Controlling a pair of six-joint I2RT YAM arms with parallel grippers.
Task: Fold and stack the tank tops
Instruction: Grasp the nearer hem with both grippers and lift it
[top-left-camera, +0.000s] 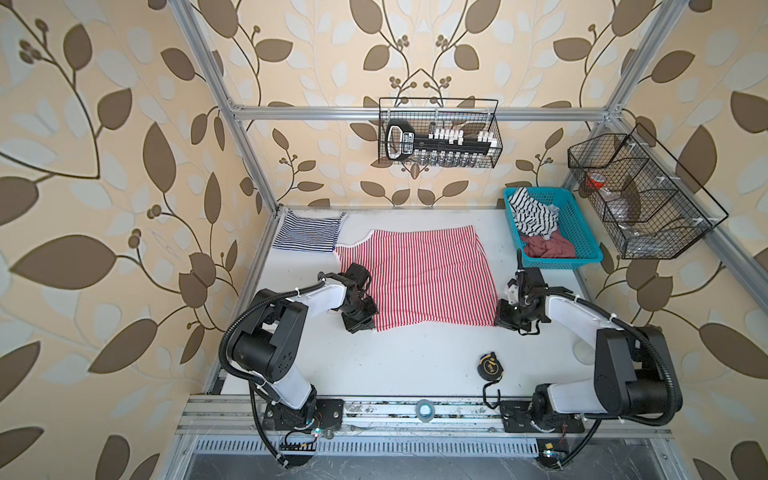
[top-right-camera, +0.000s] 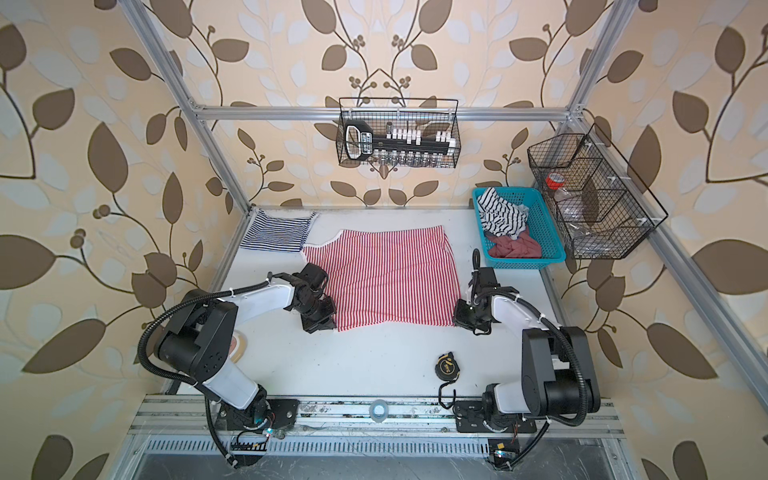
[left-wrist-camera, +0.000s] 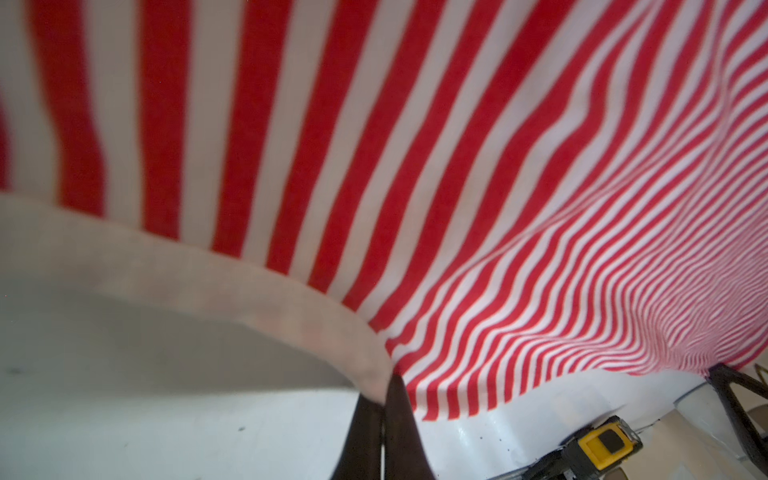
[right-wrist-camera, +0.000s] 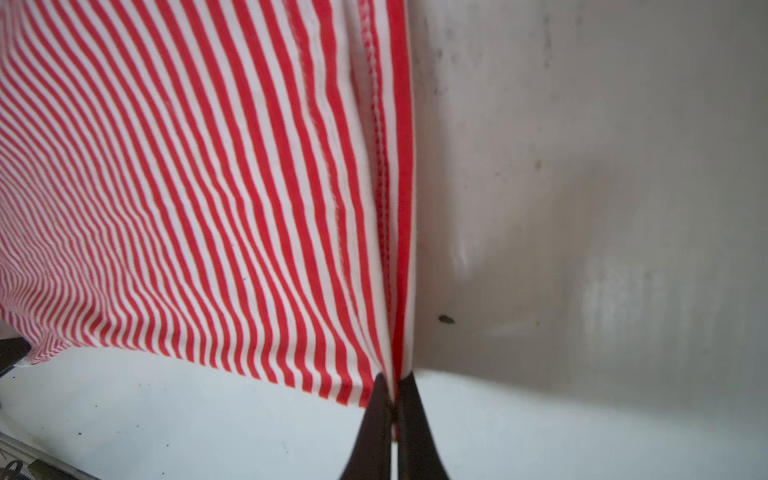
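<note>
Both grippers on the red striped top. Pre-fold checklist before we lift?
1. Left gripper shut on red-and-white tank top, white trim at near-left corner: ok.
2. Right gripper shut on its hem corner: ok.
3. Top spread flat on table: ok, slight ripples.
4. Tape measure apart from the cloth: ok.
5. Navy-and-white tank top apart from red top's far-left corner: cannot tell.
6. Teal basket apart from the top: ok.

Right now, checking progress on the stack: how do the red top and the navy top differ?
The red top lies spread open centrally; the navy top is folded small at the far left corner. The left hand and right hand pinch the red top's near corners; no hand holds the navy top. Both are striped.
</note>
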